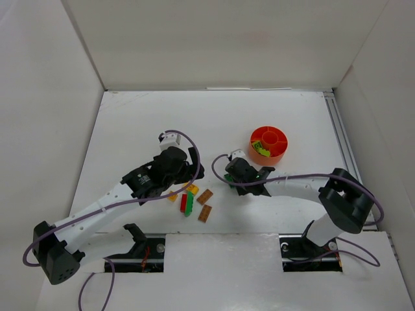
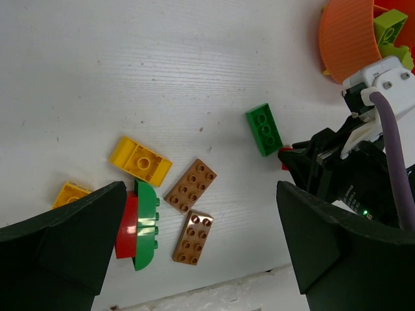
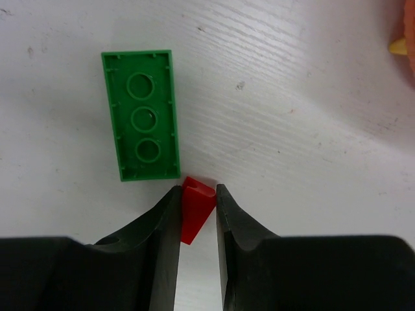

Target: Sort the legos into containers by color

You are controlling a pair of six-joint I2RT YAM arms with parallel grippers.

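**Desk:** What does the right arm have?

**Operator:** From my station I see a small red brick (image 3: 196, 210) pinched between the two dark fingers of the right gripper (image 3: 197, 190). The jaws are drawn narrow on it, low over the white table (image 1: 162, 116). I cannot tell whether the brick rests on the surface.

**Desk:** And around it?

**Operator:** A green brick (image 3: 141, 124) lies flat just ahead of the fingertips, hollow underside up, its near corner right beside the red one. Farther up the table and to the right sits the orange-red bowl (image 2: 347, 39), with a lime brick (image 2: 389, 26) in one compartment.

**Desk:** The left arm?

**Operator:** The left gripper (image 2: 201, 194) hangs with its jaws wide apart and nothing between them. Below it I count the loose bricks:
- a yellow brick (image 2: 140, 161);
- a brown brick (image 2: 190, 186), with a second brown brick (image 2: 192, 236) just beside it;
- a curved red piece (image 2: 126, 227) pressed against a curved green piece (image 2: 148, 223);
- an orange-yellow brick (image 2: 70, 193), partly hidden behind one finger.

This group lies well apart from the bowl.
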